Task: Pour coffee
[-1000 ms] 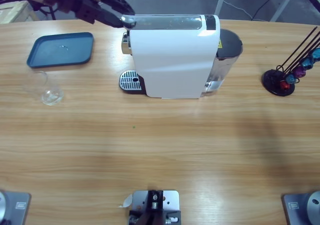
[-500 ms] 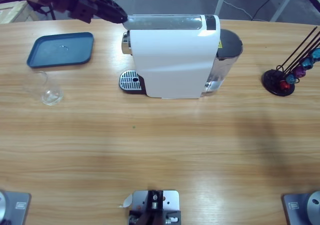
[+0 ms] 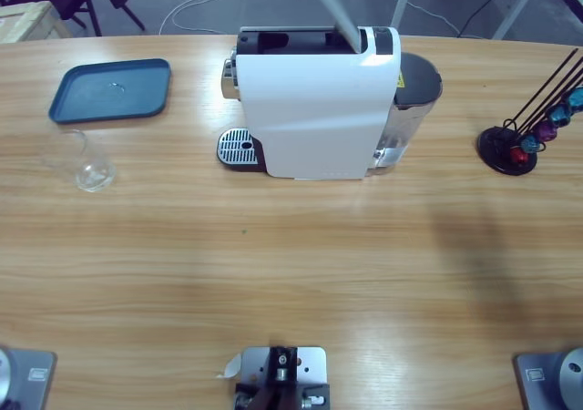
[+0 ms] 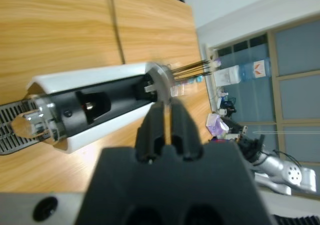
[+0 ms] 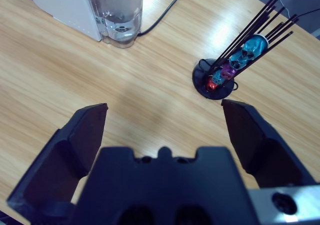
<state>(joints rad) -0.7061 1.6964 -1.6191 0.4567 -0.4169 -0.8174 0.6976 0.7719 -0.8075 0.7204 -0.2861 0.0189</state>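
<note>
High view. A white coffee machine stands on the wooden table near the middle of its far edge, lying lengthwise along that edge. Its silver lever is raised and slants up toward the camera, exposing the dark capsule slot along the top. The perforated drip tray projects from the machine's left end, and the clear water tank adjoins its right end. A blue tray lies near the far-left corner, with an empty drinking glass standing upright just in front of it, well apart from the drip tray. A black capsule rack with coloured capsules stands near the right edge. Neither gripper appears in this view.

Left wrist view. The left gripper has its two black jaws pressed close together on the thin silver lever, whose far end meets the machine's open top. The coffee machine shows its dark interior, with the spout end toward the picture's left. A room with windows shows beyond the table edge.

Right wrist view. The right gripper hangs above bare table with its jaws spread wide and nothing between them. Beyond it stand the capsule rack and, toward the far side, the water tank beside a corner of the white machine.
</note>
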